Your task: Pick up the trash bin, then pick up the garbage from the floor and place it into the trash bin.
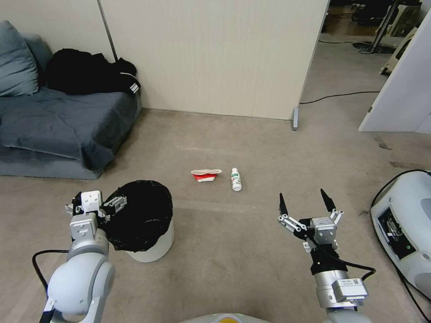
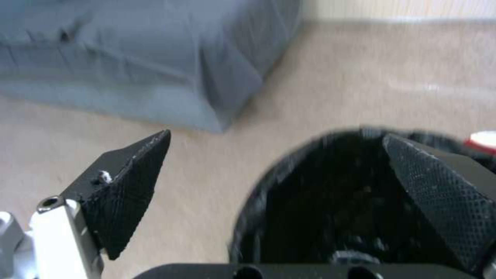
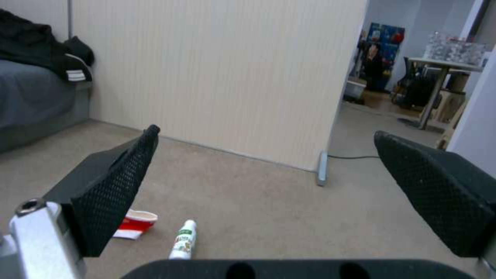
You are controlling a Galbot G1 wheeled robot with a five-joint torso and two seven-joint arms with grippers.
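Beige matte floor (image 1: pixel 251 134) | we see the tapered white trash bin (image 1: pixel 155 251), glossy black liner, straddled at its rim by our spread left gripper (image 2: pixel 274 186) | right gripper (image 1: pixel 306 202) agape, textured pads empty | flattened red-white carton (image 1: pixel 205 175) beside small white bottle (image 1: pixel 235 179) ahead

Both arms show rounded silver-grey housings and black cables. The left gripper (image 1: pixel 117 201) carries a white block; the right gripper (image 1: pixel 304 201) has pointed black fingers (image 3: pixel 116 190) with diamond-knurled pads, and a labelled wrist.
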